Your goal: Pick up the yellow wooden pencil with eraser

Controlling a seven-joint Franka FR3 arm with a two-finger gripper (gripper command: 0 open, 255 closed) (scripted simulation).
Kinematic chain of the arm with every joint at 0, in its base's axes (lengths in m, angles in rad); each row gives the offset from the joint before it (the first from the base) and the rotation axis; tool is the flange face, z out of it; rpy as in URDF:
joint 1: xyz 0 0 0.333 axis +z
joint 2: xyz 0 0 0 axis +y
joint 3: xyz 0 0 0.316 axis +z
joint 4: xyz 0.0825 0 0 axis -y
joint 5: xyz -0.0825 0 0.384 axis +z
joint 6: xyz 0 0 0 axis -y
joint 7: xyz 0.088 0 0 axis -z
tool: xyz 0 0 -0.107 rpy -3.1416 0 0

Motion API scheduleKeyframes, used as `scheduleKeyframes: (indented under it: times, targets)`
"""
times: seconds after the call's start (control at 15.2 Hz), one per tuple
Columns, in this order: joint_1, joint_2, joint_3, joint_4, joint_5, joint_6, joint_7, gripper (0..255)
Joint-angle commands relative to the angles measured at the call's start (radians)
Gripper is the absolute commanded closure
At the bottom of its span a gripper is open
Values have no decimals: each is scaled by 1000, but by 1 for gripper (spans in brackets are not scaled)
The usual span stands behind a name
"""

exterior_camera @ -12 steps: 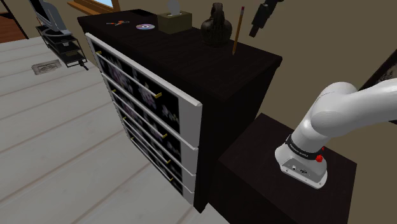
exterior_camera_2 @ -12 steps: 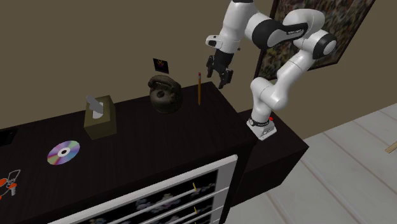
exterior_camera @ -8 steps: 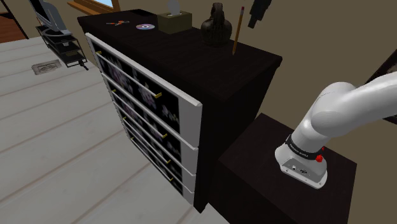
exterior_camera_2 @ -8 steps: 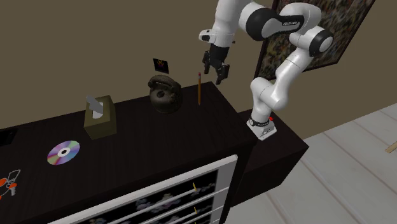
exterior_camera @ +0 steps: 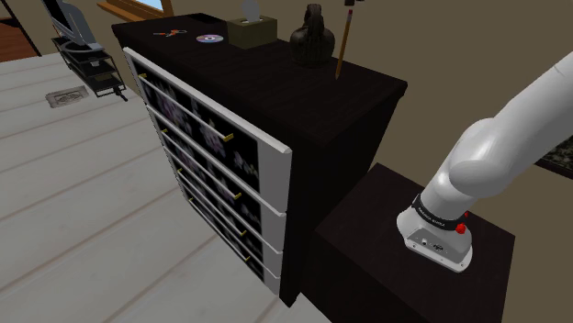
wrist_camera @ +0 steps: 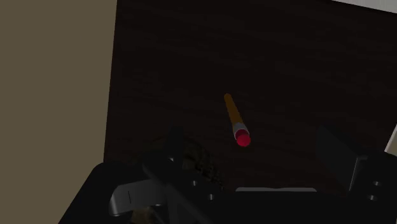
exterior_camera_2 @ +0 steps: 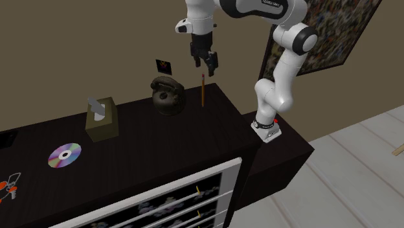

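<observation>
A pencil (exterior_camera_2: 202,91) stands upright on the dark top of a dresser (exterior_camera_2: 162,152), just beside a black kettlebell (exterior_camera_2: 167,96) on that weight's side nearer the robot's stand (exterior_camera_2: 288,146). Its red eraser end points up. The hand (exterior_camera_2: 204,67) hangs in the air right above the pencil, higher than the kettlebell's handle. Its two fingers are spread apart and touch nothing.

In the wrist view the pencil (wrist_camera: 235,118) is seen end-on, orange-yellow with the red eraser toward the camera. It lies in the gap between the two black fingers of the hand (wrist_camera: 254,145), clear of both.

In the shoulder view the pencil (exterior_camera: 342,48) rises beside the kettlebell (exterior_camera: 312,38), near the back edge of the dresser (exterior_camera: 303,96).

On the kettlebell's far side from the pencil sits a tissue box (exterior_camera_2: 102,120), and beyond that box a shiny disc (exterior_camera_2: 65,155) lies flat.
</observation>
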Motion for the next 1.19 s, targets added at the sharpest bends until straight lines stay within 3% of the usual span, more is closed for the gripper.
scheduleKeyframes:
  times: [0.0,0.4,0.46,1.12]
  targets:
    - [0,7,-2,-11,1,8,-3,0]
    - [0,-27,-1,-112,0,75,-1,0]
    - [-1,-29,-1,-114,0,76,-1,255]
    - [0,-20,-1,-91,1,61,-1,255]
